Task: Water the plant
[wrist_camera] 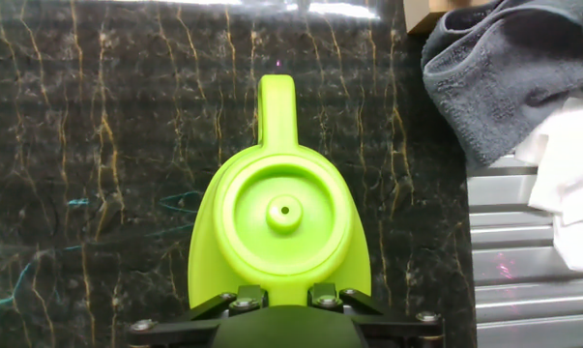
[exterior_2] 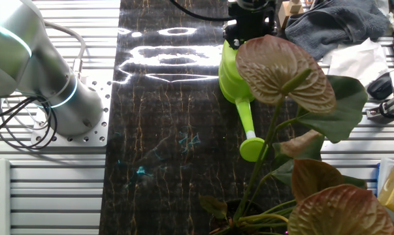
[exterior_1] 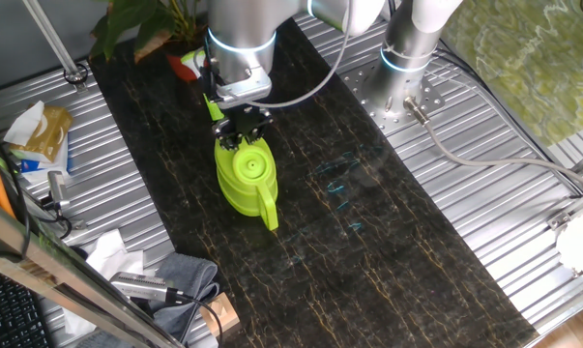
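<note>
Seen on the dark marble-patterned mat (exterior_1: 388,242): a lime-green plastic watering can (exterior_1: 245,177) standing upright, spout turned towards the plant, with the black two-finger gripper (exterior_1: 241,135) at its front top part, probably to allow a firm lift and a later tilt. The fingers are already clamped on the can. Well apart at the mat's far end, the leafy plant (exterior_2: 295,111) in a small orange-red pot (exterior_1: 188,64), waiting for water.
</note>
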Robot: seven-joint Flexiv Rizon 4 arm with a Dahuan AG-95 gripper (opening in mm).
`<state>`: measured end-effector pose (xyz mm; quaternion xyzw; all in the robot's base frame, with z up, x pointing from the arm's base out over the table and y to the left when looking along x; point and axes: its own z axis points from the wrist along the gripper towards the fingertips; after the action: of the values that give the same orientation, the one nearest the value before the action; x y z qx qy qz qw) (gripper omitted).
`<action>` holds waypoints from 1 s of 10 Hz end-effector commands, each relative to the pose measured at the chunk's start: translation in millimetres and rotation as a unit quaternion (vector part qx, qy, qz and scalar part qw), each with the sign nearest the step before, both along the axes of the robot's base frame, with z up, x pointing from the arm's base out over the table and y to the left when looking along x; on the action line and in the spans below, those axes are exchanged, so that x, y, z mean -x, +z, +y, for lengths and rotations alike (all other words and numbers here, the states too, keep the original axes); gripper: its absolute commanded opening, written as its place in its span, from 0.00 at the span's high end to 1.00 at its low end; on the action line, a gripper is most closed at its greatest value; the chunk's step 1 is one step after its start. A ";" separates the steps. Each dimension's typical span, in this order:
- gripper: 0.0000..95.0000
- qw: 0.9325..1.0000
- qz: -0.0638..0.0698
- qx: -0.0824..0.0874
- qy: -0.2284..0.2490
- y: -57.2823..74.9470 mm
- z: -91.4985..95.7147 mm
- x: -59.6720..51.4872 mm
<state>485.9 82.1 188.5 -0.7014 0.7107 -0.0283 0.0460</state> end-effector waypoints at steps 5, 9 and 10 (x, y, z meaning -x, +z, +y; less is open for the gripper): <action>1.00 1.000 0.000 -0.002 0.017 3.7 -6.2 -1.4; 1.00 1.000 -0.001 -0.012 0.018 12.0 -24.3 -5.2; 1.00 1.000 -0.001 -0.011 0.016 12.8 -26.4 -6.0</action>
<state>491.3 54.7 201.9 -0.7119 0.7000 -0.0203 0.0536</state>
